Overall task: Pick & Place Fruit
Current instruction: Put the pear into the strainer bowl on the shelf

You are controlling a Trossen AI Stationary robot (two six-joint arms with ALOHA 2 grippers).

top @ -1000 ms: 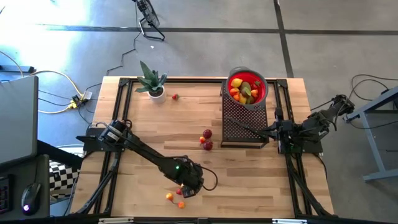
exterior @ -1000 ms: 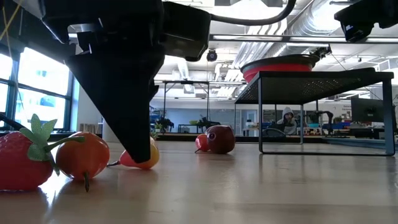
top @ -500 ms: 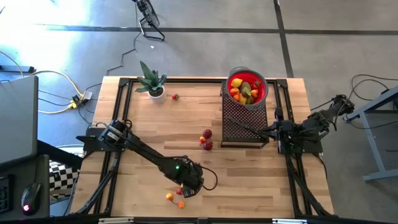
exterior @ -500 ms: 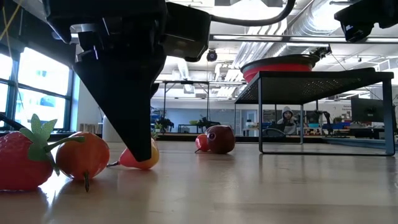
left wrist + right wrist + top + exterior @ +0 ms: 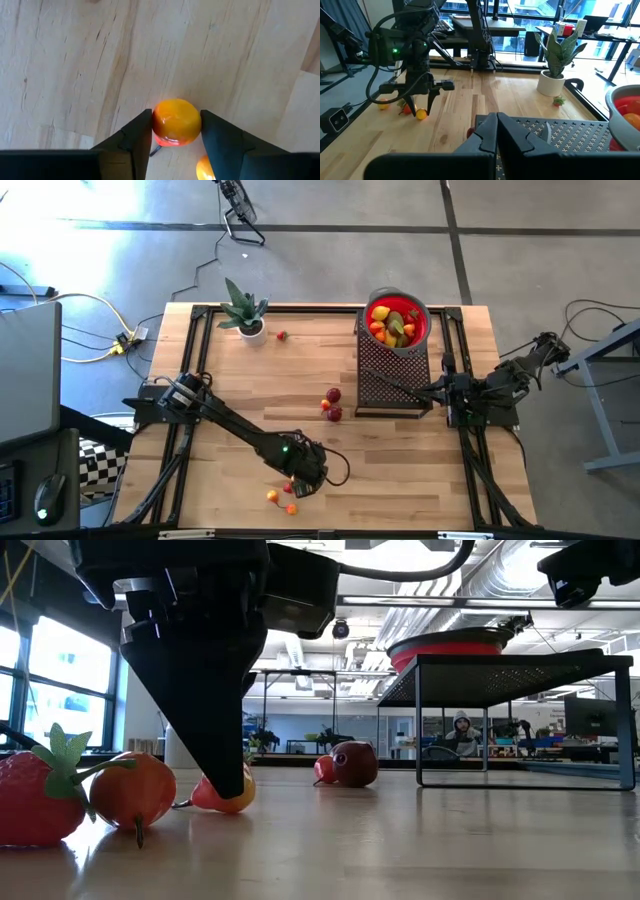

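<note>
On the wood table (image 5: 240,380), your left gripper (image 5: 176,131) pinches the orange fruit (image 5: 176,122) at its sides; it looks light, smooth and likely slippery.

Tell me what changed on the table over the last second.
The left gripper drew its jaws in onto the yellow-orange fruit at the near edge; they now press both its sides, with the fruit on the wood. The strawberry, orange fruit, red bowl and the shut right gripper stayed put.
</note>
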